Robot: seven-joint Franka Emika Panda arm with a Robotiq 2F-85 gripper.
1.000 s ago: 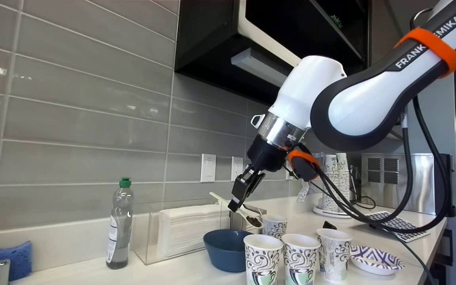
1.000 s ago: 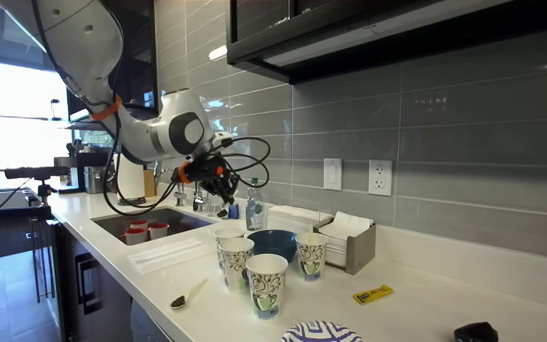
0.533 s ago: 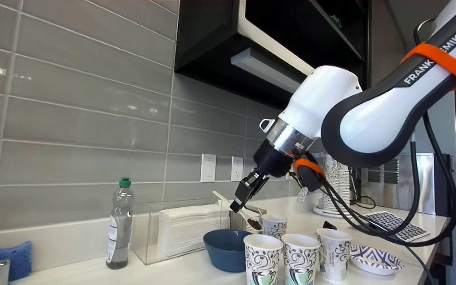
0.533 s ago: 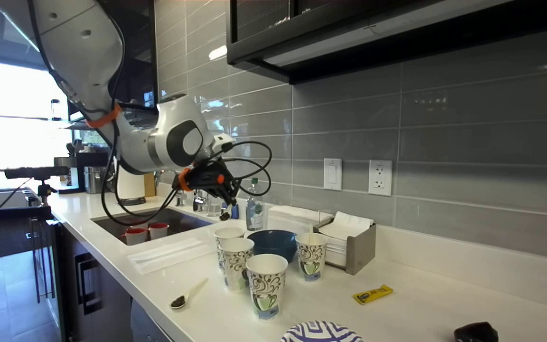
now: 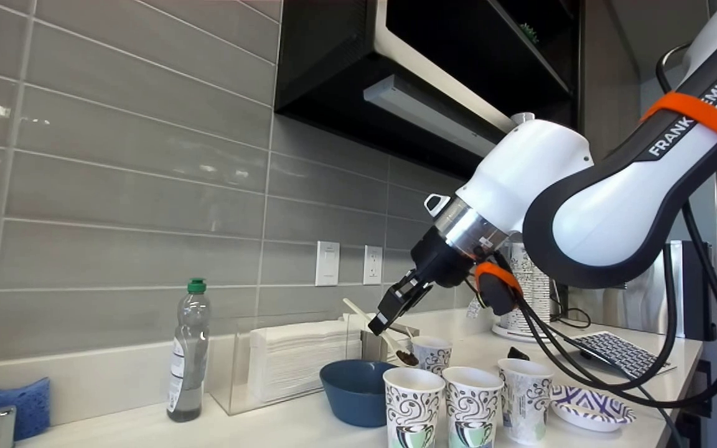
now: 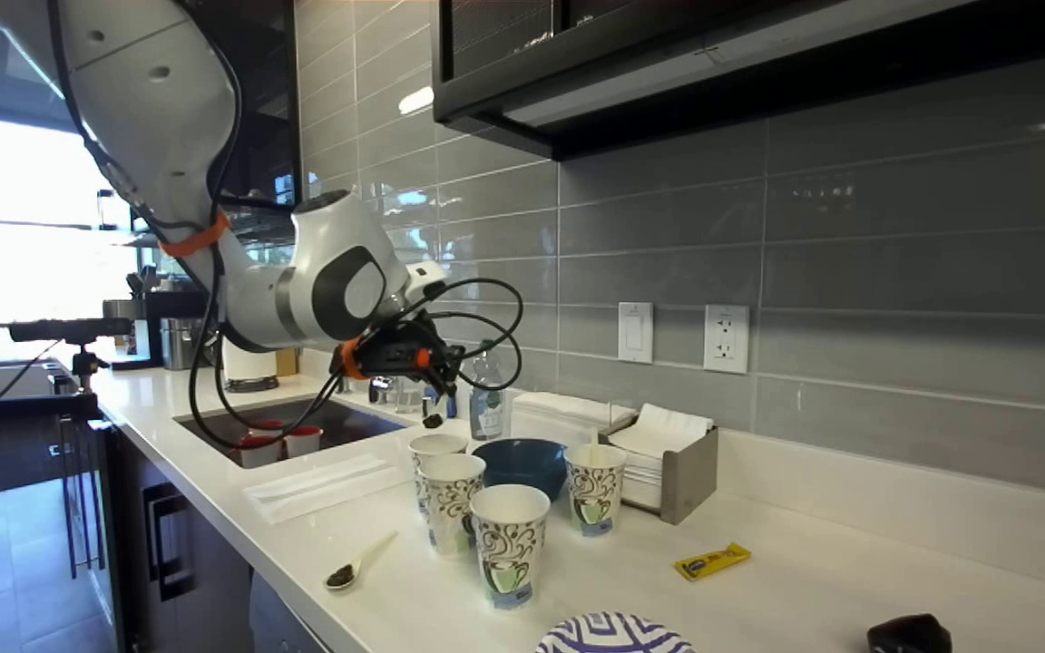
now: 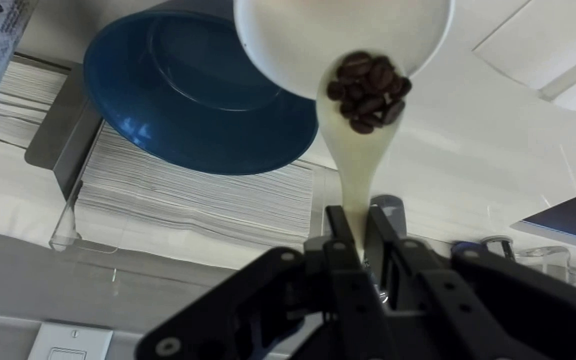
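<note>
Gripper, black, is pinching a pale cream, probably plastic spoon by its handle, a suitable place; the spoon is seeming light and stiff, its brown coffee beans lying loose. At twelve o'clock in the wrist view, a round white paper cup is showing its rim beneath; at ten, a deep blue bowl is curving; at two, white countertop is stretching.

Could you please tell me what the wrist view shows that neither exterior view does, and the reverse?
Only the wrist view shows dark beans as separate pieces. Only an exterior view shows the yellow packet and red-rimmed cups; both exterior views alone show the purple-patterned dish. Shared: the pincer shut on a spoon, the blue bowl, paper cups and napkins.
</note>
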